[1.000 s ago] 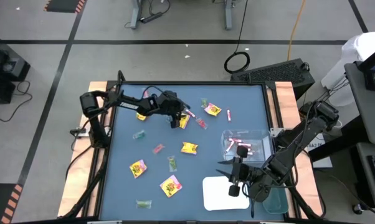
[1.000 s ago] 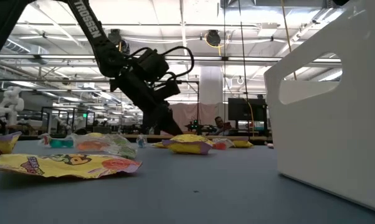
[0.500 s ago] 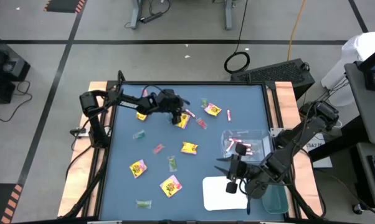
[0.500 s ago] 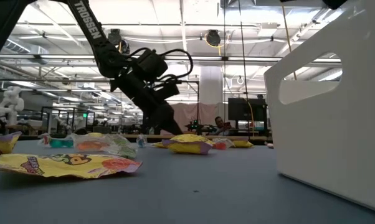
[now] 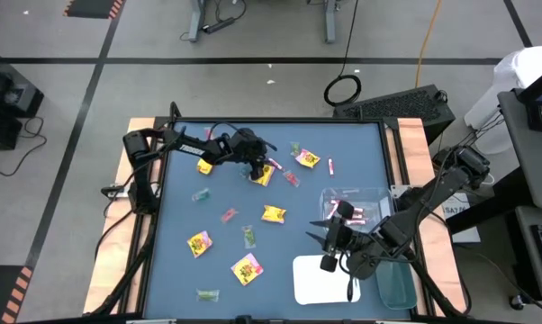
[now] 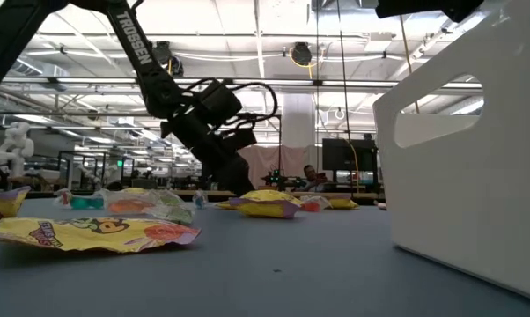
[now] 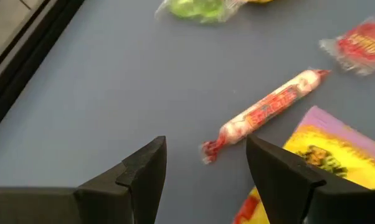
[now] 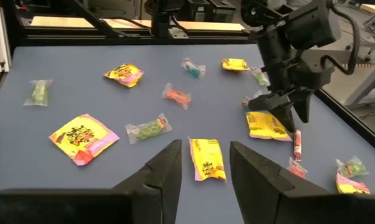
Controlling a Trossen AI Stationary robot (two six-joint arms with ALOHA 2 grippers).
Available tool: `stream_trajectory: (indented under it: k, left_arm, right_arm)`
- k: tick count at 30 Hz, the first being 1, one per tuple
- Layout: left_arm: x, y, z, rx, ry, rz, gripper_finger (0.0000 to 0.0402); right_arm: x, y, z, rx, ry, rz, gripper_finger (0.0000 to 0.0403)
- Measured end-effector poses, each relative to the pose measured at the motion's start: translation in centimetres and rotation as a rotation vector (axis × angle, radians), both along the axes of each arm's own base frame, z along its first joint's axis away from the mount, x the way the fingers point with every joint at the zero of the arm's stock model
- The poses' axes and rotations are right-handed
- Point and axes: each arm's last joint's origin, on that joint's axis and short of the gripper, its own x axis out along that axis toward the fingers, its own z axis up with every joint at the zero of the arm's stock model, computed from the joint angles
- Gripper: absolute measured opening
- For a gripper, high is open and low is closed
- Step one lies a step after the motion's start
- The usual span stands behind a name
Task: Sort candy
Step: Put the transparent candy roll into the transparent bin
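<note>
Candy lies scattered on the blue table (image 5: 181,216): yellow packets (image 5: 273,213) (image 5: 247,268), a pink-red stick (image 7: 268,106), and green wrapped pieces (image 5: 248,236). My left gripper (image 5: 253,171) slants down at the far middle of the table. It is open, its fingers (image 7: 144,174) standing either side of the stick's near end without touching it. A yellow packet (image 7: 321,158) lies beside its other finger. My right gripper (image 5: 323,245) hangs open and empty above the table at the near right, and the right wrist view (image 8: 204,146) looks past it over the candy.
A clear tray (image 5: 356,207) holding pink sticks stands at the right. A white tray (image 5: 318,281) and a green-tinted tray (image 5: 399,290) sit at the near right. The white tray's wall (image 6: 459,150) fills the right of the low view. Wooden rails edge the table.
My right gripper has shifted a little toward the table's far side, staying at the same height, open and empty. My left gripper has rolled a little and crept toward the pink-red stick, still open. No candy has moved.
</note>
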Motion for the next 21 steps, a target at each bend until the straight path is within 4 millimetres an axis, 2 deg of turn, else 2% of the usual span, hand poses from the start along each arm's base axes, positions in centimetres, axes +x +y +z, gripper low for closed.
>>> stream_trajectory:
  k: [5,10,16,21]
  left_arm:
    - [0.5,-0.4,0.4,-0.033,-0.033,-0.061,0.0226]
    - [1.0,-1.6,0.4,-0.079,-0.050,-0.165,0.0226]
    - [1.9,-3.1,0.6,-0.013,-0.007,-0.181,0.0226]
    - [2.8,-2.5,1.9,0.022,0.082,-0.197,0.0220]
  right_arm:
    - [-0.1,0.1,0.0,0.000,0.000,0.005,0.0123]
    - [-0.2,0.3,0.0,0.001,0.003,0.014,0.0123]
    - [-0.2,0.3,0.0,0.013,0.012,0.030,0.0123]
    - [-0.2,0.3,0.0,0.015,0.012,0.029,0.0123]
